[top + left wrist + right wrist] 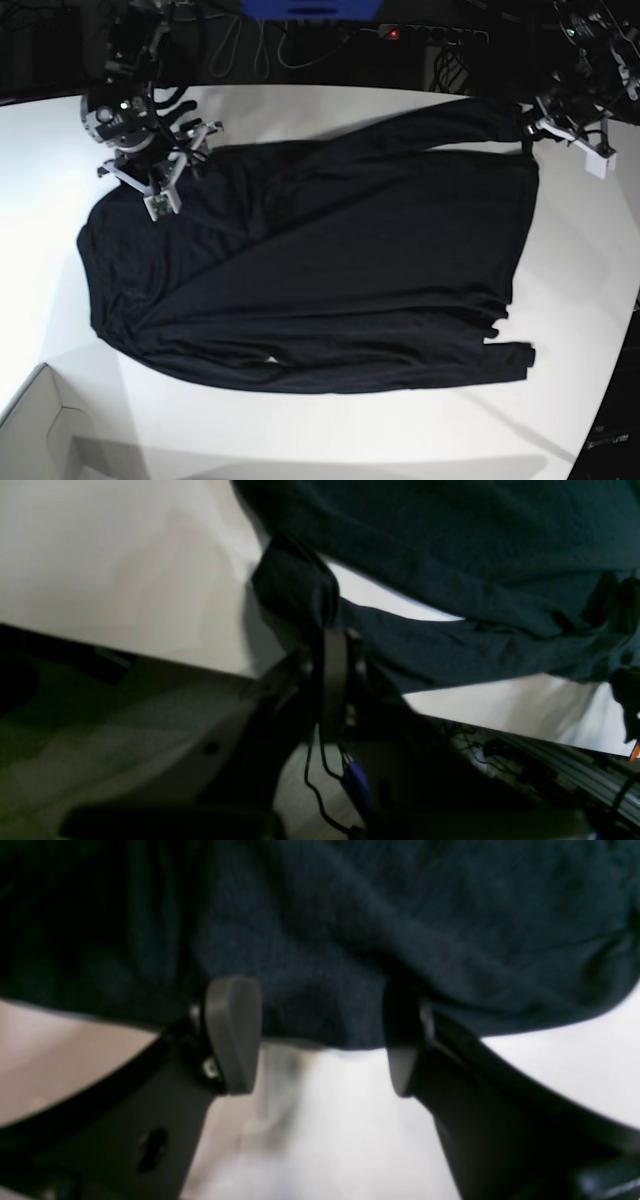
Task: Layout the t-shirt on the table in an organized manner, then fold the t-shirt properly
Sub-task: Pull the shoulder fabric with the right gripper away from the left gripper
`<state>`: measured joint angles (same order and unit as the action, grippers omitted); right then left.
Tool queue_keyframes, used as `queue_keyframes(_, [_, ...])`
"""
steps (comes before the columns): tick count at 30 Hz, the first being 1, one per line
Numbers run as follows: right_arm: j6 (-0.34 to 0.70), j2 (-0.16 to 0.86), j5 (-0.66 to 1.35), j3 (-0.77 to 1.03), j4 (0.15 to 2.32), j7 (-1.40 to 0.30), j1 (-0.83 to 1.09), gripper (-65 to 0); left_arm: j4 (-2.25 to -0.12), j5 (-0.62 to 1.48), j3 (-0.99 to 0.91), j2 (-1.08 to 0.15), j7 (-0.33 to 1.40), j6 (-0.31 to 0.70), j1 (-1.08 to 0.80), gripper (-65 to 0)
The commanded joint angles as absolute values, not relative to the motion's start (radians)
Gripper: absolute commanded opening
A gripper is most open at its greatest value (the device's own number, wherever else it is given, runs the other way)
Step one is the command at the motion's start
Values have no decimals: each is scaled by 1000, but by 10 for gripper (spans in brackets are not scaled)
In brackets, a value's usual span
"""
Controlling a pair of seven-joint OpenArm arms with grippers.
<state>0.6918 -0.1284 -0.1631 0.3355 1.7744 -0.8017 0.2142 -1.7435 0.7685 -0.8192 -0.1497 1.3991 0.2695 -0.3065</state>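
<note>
T-shirt [320,270] rumpled on table [330,430].

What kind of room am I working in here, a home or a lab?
Most likely a lab or workshop bench: a large smooth white tabletop with only the plain black long-sleeved shirt rumpled on it, plus a power strip with a red light and loose cables behind.
</note>
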Motion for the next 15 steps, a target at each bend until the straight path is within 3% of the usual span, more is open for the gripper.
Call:
queue_keyframes(1, [698, -128, -154, 334, 1788, -782, 213, -258, -1765, 788, -826, -163, 1396, 274, -305, -649])
queue_keyframes(6, [698, -130, -154, 329, 1779, -780, 219, -279, -1765, 788, -828, -163, 1396, 274, -308, -649])
queue_keyframes(8, [698, -130, -154, 334, 1778, -780, 219, -349, -1765, 789, -828, -163, 1396, 274, -311, -649])
queue_keyframes(13, [698, -124, -154, 335, 1782, -780, 240, -650, -1765, 789, -829, -163, 1396, 274, -312, -649])
queue_keyframes(15, [698, -105, -154, 335, 1784, -780, 254, -650, -1765, 789, -829, -163, 1396, 274, -312, -649])
